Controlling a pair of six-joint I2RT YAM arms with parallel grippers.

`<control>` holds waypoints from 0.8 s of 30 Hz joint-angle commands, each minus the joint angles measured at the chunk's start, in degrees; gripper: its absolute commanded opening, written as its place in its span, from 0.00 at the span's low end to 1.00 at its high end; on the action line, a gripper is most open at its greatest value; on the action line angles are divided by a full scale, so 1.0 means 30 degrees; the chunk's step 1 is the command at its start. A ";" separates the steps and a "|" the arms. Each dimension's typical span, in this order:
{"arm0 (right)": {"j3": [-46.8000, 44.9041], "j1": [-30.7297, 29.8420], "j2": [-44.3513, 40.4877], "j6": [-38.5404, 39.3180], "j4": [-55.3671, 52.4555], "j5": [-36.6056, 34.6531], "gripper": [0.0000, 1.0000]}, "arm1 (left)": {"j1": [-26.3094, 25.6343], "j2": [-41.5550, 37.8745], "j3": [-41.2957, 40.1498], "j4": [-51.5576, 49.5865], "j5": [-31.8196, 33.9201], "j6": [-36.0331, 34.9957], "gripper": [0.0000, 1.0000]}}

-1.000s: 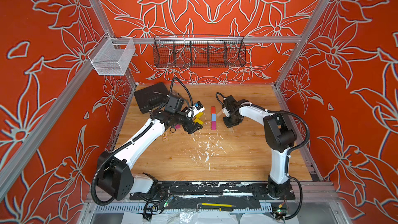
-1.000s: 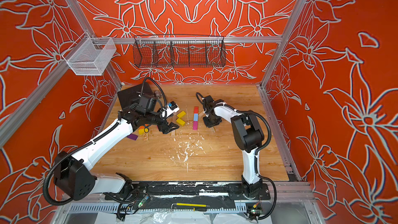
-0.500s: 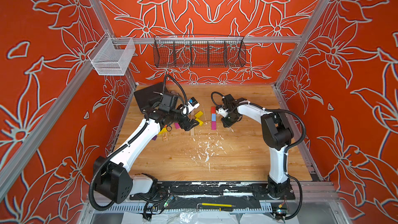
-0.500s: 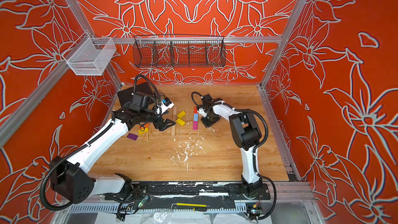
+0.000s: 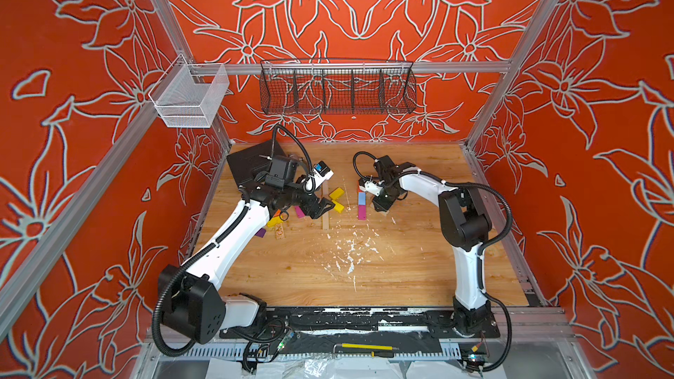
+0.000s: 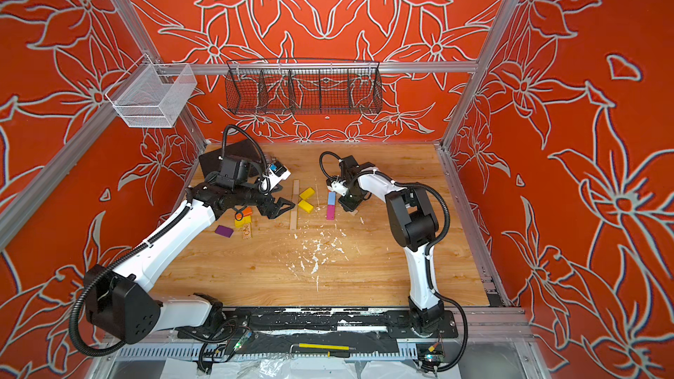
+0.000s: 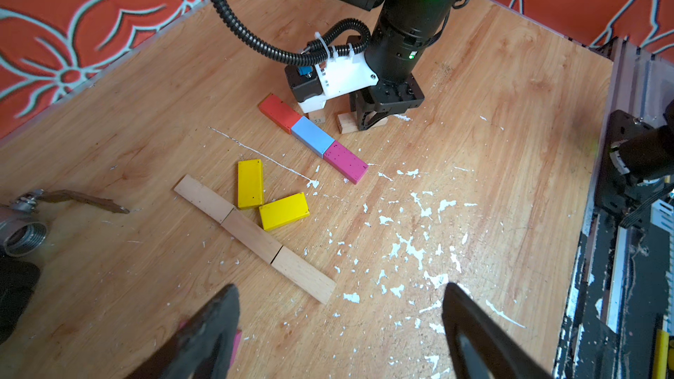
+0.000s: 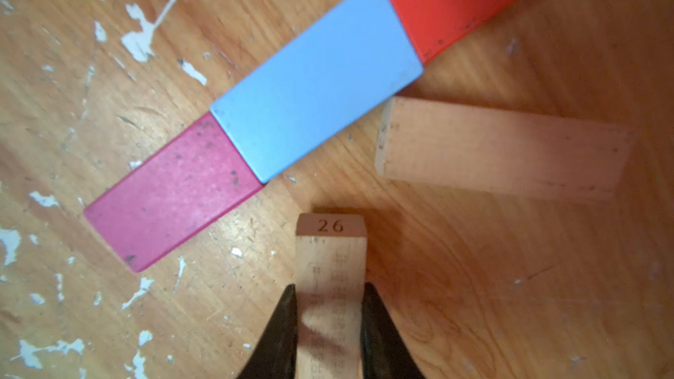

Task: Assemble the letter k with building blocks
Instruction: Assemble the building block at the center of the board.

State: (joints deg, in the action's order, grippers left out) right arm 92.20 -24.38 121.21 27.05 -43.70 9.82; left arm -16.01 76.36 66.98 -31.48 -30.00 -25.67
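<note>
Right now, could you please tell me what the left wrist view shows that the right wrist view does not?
Only the left wrist view shows the row of three pale wooden bars and the open left gripper. Only the right wrist view shows the number 26 stamped on the pale wooden block clamped in the right gripper. Both show the red wooden block, light blue wooden block and magenta wooden block laid end to end.

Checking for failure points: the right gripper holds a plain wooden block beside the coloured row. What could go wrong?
The right gripper, shut on the pale numbered wooden block, sits close to the magenta painted block and blue painted block; placing it could skew their row.
The open left gripper hangs near the pale wooden strip; sweeping might scatter it.
</note>
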 commanded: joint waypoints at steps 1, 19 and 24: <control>0.0859 -0.0018 0.0732 0.1034 -0.0329 0.0613 0.25 | 0.0233 0.0254 0.0173 0.0210 -0.0620 0.0074 0.85; 0.1303 -0.0017 0.0879 0.1092 -0.0278 0.1557 0.33 | 0.0765 0.0680 0.0305 0.0384 -0.0606 0.0785 0.85; 0.1201 -0.0017 0.0781 0.1107 -0.0106 0.1444 0.34 | 0.0853 0.0743 0.0349 0.0388 -0.0634 0.0885 0.85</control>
State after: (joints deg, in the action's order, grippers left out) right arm 95.85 -24.36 124.18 28.60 -43.79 12.56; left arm -13.87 78.08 66.98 -30.76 -30.85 -22.96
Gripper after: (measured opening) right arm 0.340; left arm 0.851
